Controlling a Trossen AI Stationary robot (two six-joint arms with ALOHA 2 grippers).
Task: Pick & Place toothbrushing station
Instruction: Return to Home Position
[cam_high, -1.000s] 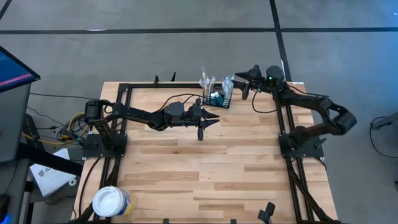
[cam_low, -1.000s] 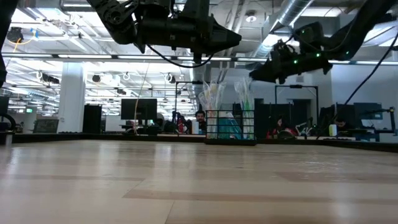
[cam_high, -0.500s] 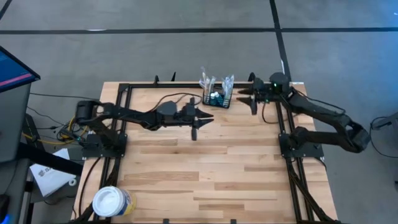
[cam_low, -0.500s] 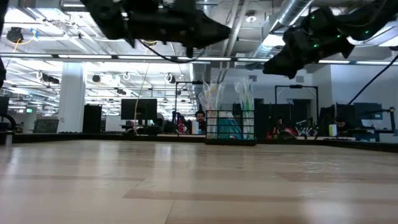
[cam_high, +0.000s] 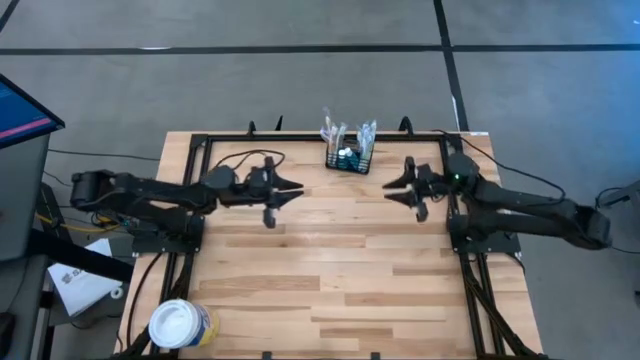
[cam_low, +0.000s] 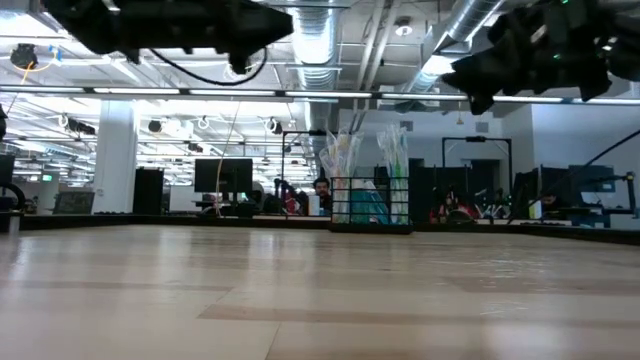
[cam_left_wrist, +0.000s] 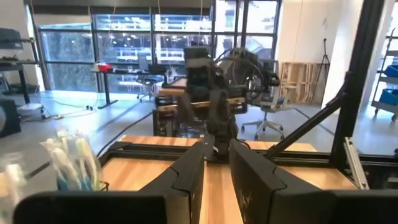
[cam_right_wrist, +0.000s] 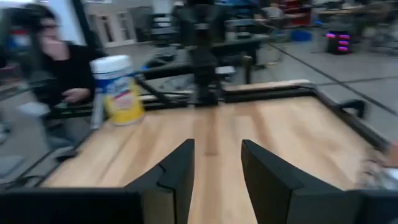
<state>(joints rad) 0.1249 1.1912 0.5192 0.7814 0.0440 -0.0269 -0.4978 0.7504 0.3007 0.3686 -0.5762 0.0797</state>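
The toothbrushing station is a small black wire-mesh caddy holding toothbrushes. It stands on its base at the middle of the table's far edge and also shows in the low view. My left gripper is open and empty, in the air to the caddy's left and nearer. My right gripper is open and empty, in the air to the caddy's right and nearer. The two grippers face each other across the table's middle. In the left wrist view the toothbrushes show beside my open left gripper.
A round white tub with a yellow-blue label stands at the table's near left corner and shows in the right wrist view. A black frame runs along the table's far, left and right sides. A person sits beyond the table.
My left gripper has drawn back toward the table's left edge, away from the caddy. My right gripper has moved from beside the caddy toward the near edge. The caddy has stayed where it was.
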